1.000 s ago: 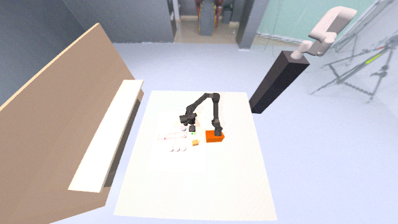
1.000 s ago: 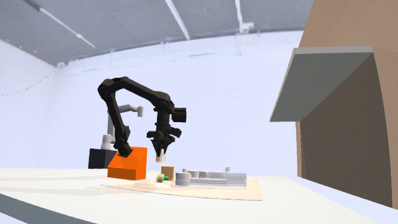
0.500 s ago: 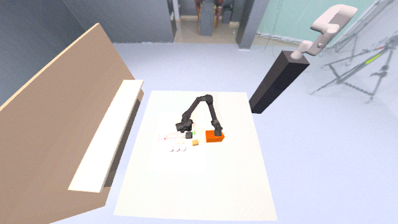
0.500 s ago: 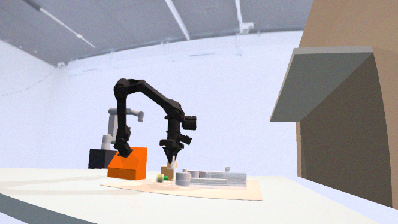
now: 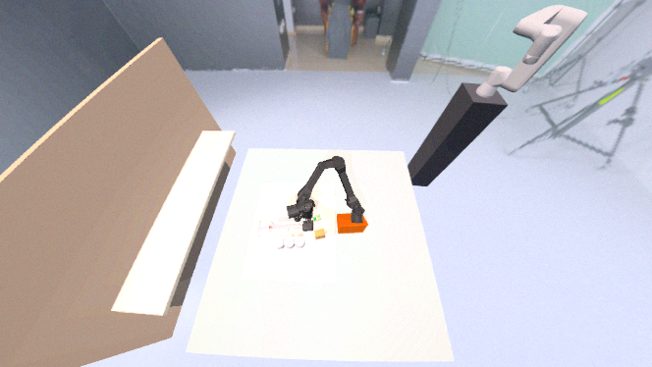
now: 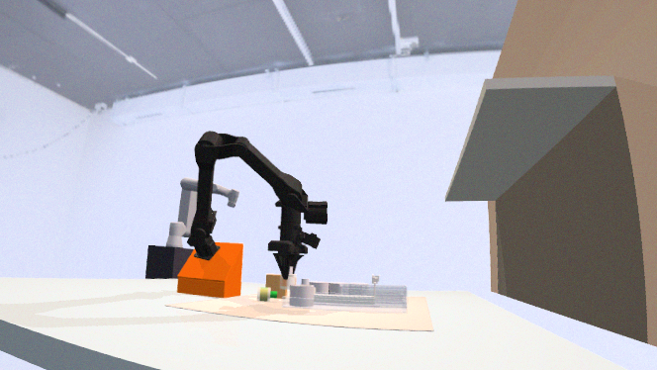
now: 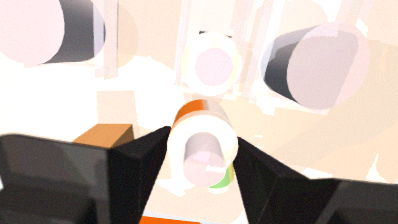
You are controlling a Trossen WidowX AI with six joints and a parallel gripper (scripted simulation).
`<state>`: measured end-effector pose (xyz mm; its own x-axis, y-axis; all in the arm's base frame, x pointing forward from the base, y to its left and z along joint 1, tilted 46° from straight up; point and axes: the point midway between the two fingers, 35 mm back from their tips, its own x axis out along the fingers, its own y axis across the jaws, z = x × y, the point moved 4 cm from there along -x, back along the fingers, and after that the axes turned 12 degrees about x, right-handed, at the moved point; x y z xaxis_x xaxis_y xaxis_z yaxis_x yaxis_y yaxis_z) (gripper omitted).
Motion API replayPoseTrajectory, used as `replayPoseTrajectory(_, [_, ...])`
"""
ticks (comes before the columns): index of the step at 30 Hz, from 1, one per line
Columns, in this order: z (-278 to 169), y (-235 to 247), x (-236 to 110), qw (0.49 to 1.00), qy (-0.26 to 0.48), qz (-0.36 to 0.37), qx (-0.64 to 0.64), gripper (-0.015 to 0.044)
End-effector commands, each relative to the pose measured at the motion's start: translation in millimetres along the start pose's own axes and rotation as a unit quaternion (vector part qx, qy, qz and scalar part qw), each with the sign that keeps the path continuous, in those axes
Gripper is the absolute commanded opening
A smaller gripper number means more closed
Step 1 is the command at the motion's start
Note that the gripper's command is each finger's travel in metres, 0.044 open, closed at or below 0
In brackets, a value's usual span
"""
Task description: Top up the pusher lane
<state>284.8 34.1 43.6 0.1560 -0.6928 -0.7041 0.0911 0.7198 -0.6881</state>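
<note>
My gripper (image 5: 307,227) (image 6: 285,278) (image 7: 201,137) points down and is shut on a white jar (image 6: 292,282) (image 7: 202,123) with a pale cap and an orange label band. The jar is upright, held just outside the front of the clear lane rack (image 6: 393,299). In the wrist view the middle lane holds a white jar (image 7: 214,66) with a pale round cap, straight ahead of the held one; its label is mostly hidden. A green-capped jar (image 5: 317,218) (image 6: 263,294) (image 7: 223,181) lies on its side near the held jar, partly hidden beneath it in the wrist view.
Larger round tubs stand in the lanes on either side, a left tub (image 7: 30,30) and a right tub (image 7: 325,67). A wooden block (image 5: 320,235) (image 6: 272,283) (image 7: 107,134) stands beside the lane front. An orange box (image 5: 346,227) (image 6: 225,269) (image 7: 170,220) sits by the arm base.
</note>
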Motion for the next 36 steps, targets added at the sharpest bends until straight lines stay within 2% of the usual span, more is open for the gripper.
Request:
replayPoseTrajectory(1, [-1.9, 0.9, 5.9, 1.0, 0.001, -0.003, -0.005, 0.0])
replayPoseTrajectory(36, [11.8, 3.8, 6.1, 1.0, 0.001, -0.003, -0.005, 0.0])
